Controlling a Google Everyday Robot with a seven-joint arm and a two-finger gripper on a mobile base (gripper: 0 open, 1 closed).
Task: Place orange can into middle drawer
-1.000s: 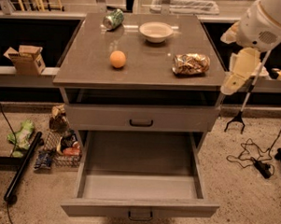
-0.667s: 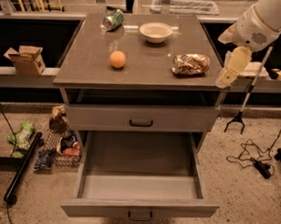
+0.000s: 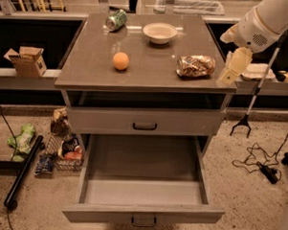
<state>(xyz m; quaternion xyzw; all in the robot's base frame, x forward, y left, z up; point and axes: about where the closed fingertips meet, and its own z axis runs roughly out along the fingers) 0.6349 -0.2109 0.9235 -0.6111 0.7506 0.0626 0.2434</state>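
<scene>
The orange can (image 3: 196, 65), crinkled and mottled gold-brown and white, lies on its side on the right part of the grey cabinet top (image 3: 88, 71). The middle drawer (image 3: 143, 191) is pulled wide open below, with a bare grey floor and a small dark handle (image 3: 144, 221) on its front. My gripper (image 3: 232, 69), pale yellow under a white wrist, hangs at the top's right edge, just right of the can and apart from it. It holds nothing that I can see.
On the top are an orange ball (image 3: 120, 60), a white bowl (image 3: 159, 32) and a green can (image 3: 115, 20). A shallower shut drawer (image 3: 144, 121) sits above the open one. A cardboard box (image 3: 26, 60), a litter basket (image 3: 66, 149), a pole (image 3: 22, 171), a grabber tool (image 3: 247, 116) and cables (image 3: 261, 163) surround the cabinet.
My arm has moved the gripper a little down and to the left, closer to the orange can. Nothing else has moved.
</scene>
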